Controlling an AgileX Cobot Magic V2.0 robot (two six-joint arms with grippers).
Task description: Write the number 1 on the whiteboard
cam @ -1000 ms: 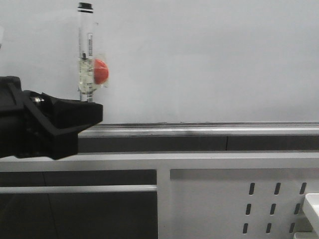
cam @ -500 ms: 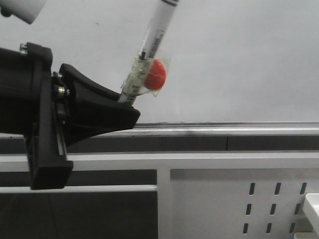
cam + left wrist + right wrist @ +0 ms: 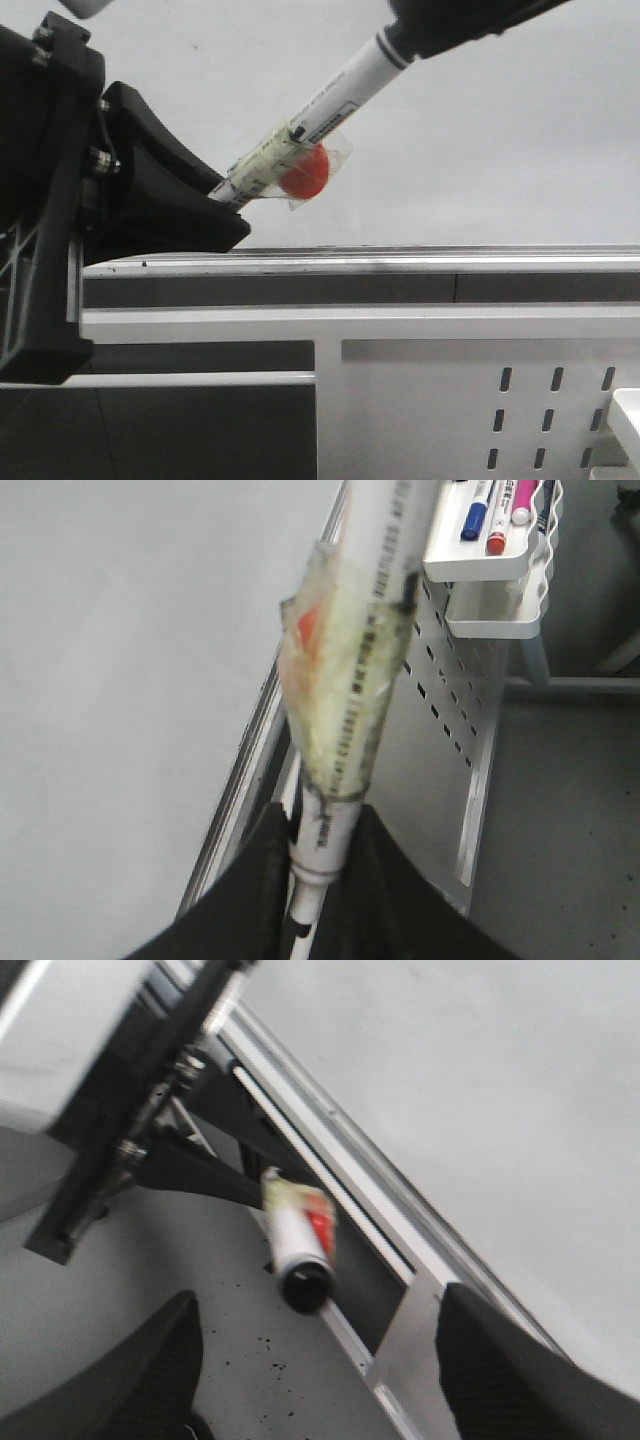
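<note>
The whiteboard (image 3: 500, 130) fills the back, with its silver ledge (image 3: 420, 262) along the lower edge. No number 1 stroke shows on it. My left gripper (image 3: 225, 210) is shut on the lower end of a white marker (image 3: 330, 105), which tilts up to the right and has yellowish tape and a red blob (image 3: 305, 172) on its barrel. In the left wrist view the fingers (image 3: 255, 880) clamp the marker (image 3: 355, 680). My right gripper (image 3: 460, 20) is at the marker's black cap end. Its jaws (image 3: 320, 1310) are wide open with the cap (image 3: 305, 1285) between them.
A white perforated metal panel (image 3: 480, 400) sits below the ledge. A white plastic tray (image 3: 490, 565) with blue, red and pink markers hangs on it. A white edge (image 3: 628, 415) shows at the lower right.
My left gripper has moved right and tilted the marker from upright to leaning right. My right gripper has come in from the top right to the marker's cap end.
</note>
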